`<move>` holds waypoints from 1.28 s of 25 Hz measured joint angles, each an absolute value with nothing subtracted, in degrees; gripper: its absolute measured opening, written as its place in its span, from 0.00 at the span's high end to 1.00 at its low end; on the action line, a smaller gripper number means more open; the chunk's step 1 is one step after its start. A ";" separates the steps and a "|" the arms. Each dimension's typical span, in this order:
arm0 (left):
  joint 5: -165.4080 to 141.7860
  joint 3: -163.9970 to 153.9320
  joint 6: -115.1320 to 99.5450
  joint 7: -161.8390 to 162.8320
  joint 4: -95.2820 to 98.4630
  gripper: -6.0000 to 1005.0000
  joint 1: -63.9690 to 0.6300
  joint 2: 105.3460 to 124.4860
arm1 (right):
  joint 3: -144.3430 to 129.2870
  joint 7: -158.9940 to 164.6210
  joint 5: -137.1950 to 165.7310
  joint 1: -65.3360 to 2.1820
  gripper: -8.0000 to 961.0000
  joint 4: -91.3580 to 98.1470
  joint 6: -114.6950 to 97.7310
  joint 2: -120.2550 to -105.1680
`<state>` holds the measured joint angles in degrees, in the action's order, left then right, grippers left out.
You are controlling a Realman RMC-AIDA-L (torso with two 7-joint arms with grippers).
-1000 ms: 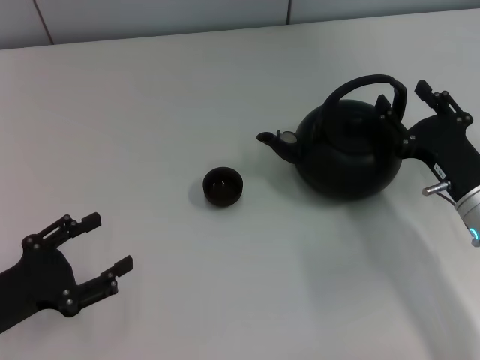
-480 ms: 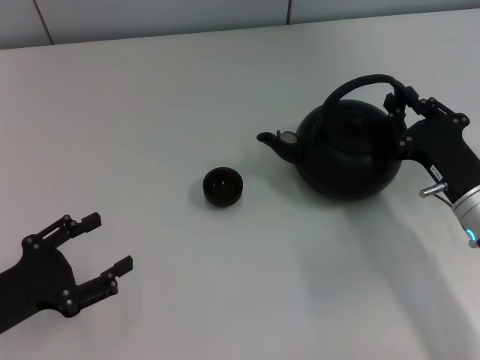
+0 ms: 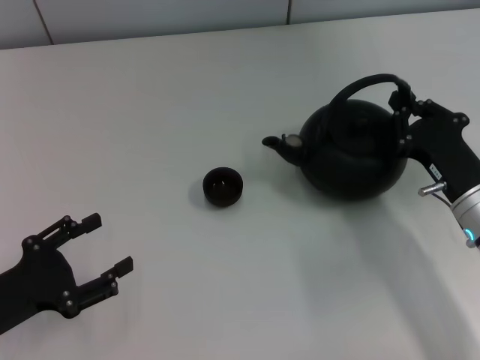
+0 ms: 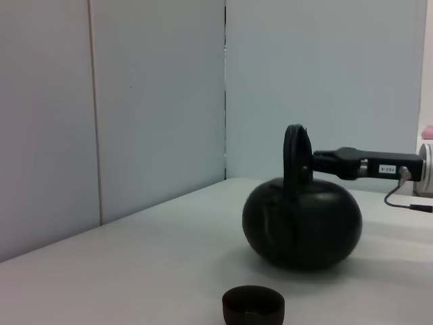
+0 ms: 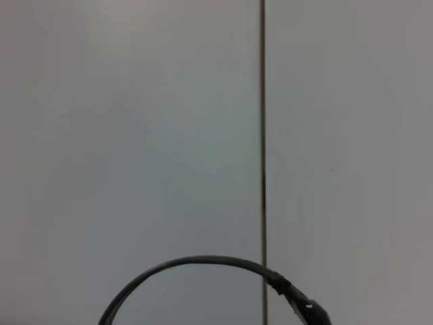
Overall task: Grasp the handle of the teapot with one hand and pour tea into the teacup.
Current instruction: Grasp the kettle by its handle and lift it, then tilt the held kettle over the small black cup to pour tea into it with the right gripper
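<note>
The large matte black teapot [image 3: 351, 159] stands on the white table at the right, its stubby spout pointing left toward the teacup. Its arched handle [image 3: 358, 84] curves over the top. My right gripper [image 3: 402, 102] is shut on the handle's right end, just above where it joins the body. The small black teacup [image 3: 223, 186] sits to the left of the spout, apart from the pot. My left gripper [image 3: 110, 241] is open and empty at the near left. The left wrist view shows the teapot [image 4: 302, 225], handle [image 4: 295, 154], teacup [image 4: 253, 306] and right gripper [image 4: 342, 162]. The right wrist view shows only the handle's arc [image 5: 196, 261].
The white table [image 3: 150, 112] runs back to a grey panelled wall [image 3: 150, 15]. Nothing else stands on it in these views.
My right gripper's fingers have closed on the handle's right end. The teapot has shifted slightly to the right. The left arm and teacup have not moved.
</note>
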<state>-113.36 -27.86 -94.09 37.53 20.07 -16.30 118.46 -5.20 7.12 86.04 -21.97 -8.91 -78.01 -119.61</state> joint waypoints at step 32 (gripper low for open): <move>-113.37 -27.86 -94.43 36.87 17.83 0.20 -15.98 118.55 | -7.24 33.08 102.78 -33.96 0.92 9.44 -73.67 -118.63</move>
